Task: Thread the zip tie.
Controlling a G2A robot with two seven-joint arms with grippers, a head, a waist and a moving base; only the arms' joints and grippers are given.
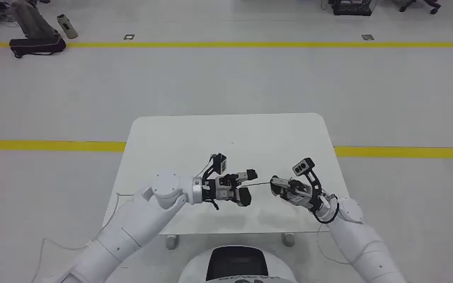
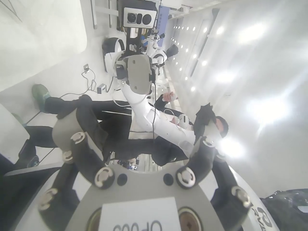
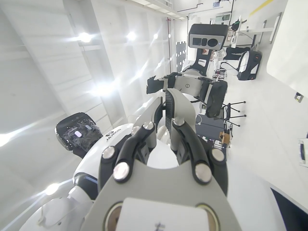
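Observation:
The zip tie (image 1: 260, 185) is a thin dark strip held level above the table's front part, running between the two grippers. My right gripper (image 1: 277, 185) (image 3: 163, 100) is shut on one end of it, pads pressed close together. My left gripper (image 1: 247, 186) (image 2: 137, 133) stands open, its fingers (image 2: 69, 123) spread wide, and the tie's free end reaches into the gap between them. From the right wrist view the left gripper (image 3: 187, 87) faces me with its jaws wide apart. In the left wrist view the right gripper (image 2: 137, 73) sits straight ahead.
The white table (image 1: 212, 138) has rounded corners, and both grippers hover close to its front edge. A yellow floor line (image 1: 56, 146) runs past either side of it. No other object lies on the tabletop.

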